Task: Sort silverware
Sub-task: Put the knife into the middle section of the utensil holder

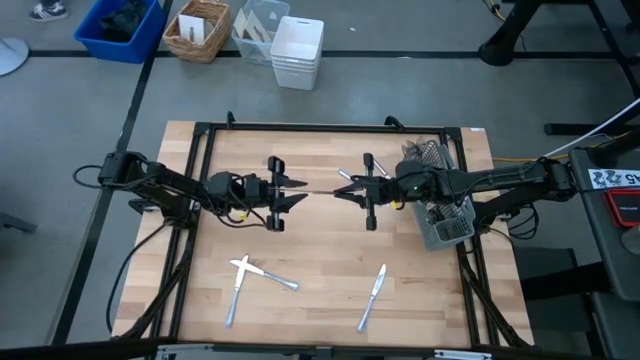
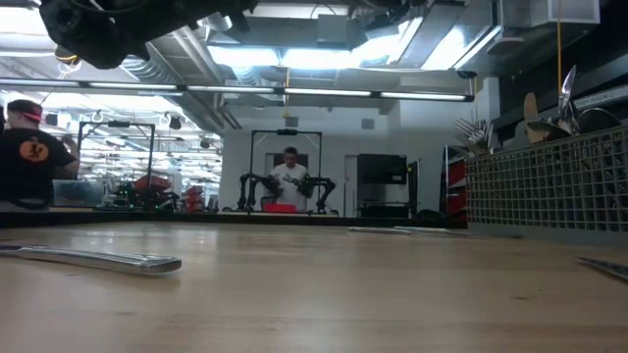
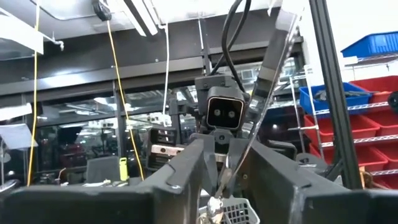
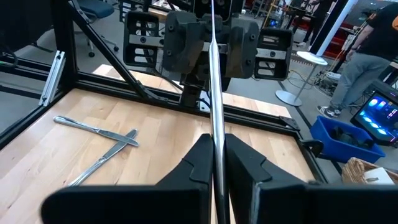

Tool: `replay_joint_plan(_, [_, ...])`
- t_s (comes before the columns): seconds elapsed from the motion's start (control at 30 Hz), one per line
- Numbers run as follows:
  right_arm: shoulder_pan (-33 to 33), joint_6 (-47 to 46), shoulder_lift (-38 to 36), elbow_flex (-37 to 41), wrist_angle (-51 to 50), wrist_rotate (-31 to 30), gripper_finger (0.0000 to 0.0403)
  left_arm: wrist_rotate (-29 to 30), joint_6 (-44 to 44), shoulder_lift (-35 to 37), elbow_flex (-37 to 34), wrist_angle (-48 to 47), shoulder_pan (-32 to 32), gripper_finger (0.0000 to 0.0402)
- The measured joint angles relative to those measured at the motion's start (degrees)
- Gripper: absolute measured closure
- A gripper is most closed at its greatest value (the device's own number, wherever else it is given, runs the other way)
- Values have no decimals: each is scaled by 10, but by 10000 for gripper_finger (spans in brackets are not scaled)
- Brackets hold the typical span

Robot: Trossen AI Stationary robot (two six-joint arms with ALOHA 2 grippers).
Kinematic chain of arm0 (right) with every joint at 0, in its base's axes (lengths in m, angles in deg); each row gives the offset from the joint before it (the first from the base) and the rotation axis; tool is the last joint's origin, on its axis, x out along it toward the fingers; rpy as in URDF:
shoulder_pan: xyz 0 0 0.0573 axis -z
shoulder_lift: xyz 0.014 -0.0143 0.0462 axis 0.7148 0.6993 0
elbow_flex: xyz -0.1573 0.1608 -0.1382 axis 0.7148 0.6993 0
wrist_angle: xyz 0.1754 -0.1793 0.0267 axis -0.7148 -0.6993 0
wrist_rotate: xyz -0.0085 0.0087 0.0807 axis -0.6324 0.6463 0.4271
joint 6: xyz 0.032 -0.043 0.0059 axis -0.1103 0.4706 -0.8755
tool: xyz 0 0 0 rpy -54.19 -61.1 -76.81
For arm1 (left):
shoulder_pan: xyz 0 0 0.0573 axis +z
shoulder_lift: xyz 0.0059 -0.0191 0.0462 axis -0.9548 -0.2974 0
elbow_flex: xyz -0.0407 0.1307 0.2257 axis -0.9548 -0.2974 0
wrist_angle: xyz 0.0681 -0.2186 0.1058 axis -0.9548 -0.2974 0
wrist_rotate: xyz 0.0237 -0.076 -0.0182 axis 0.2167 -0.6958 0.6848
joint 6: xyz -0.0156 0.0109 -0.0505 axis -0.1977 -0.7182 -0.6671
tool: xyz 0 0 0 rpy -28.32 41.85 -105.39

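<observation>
Step in hand: a mid-air handover, as I judge it; one slim piece of silverware (image 1: 318,191) spans the gap between my two grippers, above the bench (image 1: 330,300) and well to the left of the wire caddy (image 1: 440,205).
Left arm pose: stretched out level from the bench's left edge toward the caddy, wrist horizontal, nose to nose with my right arm.
Left gripper (image 1: 298,193): fingers set narrow about the near tip of the piece; whether they have bitten yet I cannot tell, since the wrist view only shows the metal running up between my fingers (image 3: 186,171).
Loose silverware: a crossed pair (image 1: 250,272) lies on the bench, below and far left of the caddy; one knife (image 1: 373,295) lies alone, nearer the caddy but apart from it.
Right arm pose: reaching level from the caddy's side toward my left arm, elbow passing over the caddy.
Right gripper (image 1: 345,190): pinched shut on the piece, which runs straight out between my fingers (image 4: 199,165) in the wrist view.
Caddy: at the bench's right edge, more handles standing in it.
Next move calls for: a firm left-side hold before my right gripper lets go; a release too soon could drop the piece onto the bench.
</observation>
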Motion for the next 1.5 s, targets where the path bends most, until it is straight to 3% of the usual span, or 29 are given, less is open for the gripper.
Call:
replay_joint_plan(0.23, [0,0,0,0,-2,0,373,-2,2,0,0,3,2,391])
replay_joint_plan(0.5, [0,-5,0,0,-2,0,359,0,1,0,0,3,3,398])
replay_joint_plan(0.8, [0,-13,-1,0,-1,0,305,9,-1,0,0,-17,3,400])
replay_joint_plan(1.03, [0,-6,-65,0,-12,-19,291,26,-39,-11,10,-63,13,400])
replay_joint_plan(1.23, [0,6,-144,0,-51,-83,290,26,-52,-102,95,-93,30,401])
replay_joint_plan(1.5, [0,2,-190,0,-165,-87,290,-4,-49,-268,291,-111,61,401])
